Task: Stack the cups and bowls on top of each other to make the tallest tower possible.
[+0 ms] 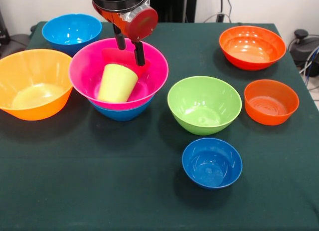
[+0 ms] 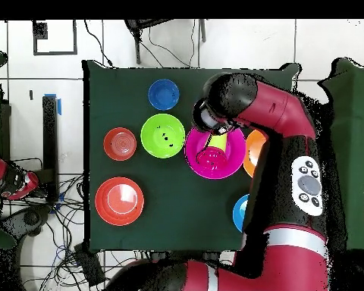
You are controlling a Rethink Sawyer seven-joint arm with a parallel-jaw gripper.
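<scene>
Two bowls stacked, cup tipped inside.
Pink bowl (image 1: 149, 66) nests on blue bowl (image 1: 122, 113), left of green bowl (image 1: 204, 104). Lime cup (image 1: 117, 83) lies tilted inside the pink one, mouth away from camera, long axis leaning. Gripper (image 1: 129, 48) fingers pinch crimson bowl (image 1: 113, 56) inside pink's far side.

- a dark green tablecloth (image 1: 124, 201) covers the table; its surface lies flat, with faint creases
- black and white cables (image 2: 60, 201) tangle on the floor just beside the table's edge in the overhead view
- a black strip (image 2: 50, 136) lies on the floor alongside that edge; a blue piece (image 2: 58, 104) sits at one end
- pale floor tiles (image 2: 33, 83) show dark joint lines
- a black rounded device (image 1: 302, 44) sits past the table's corner in the front view
</scene>
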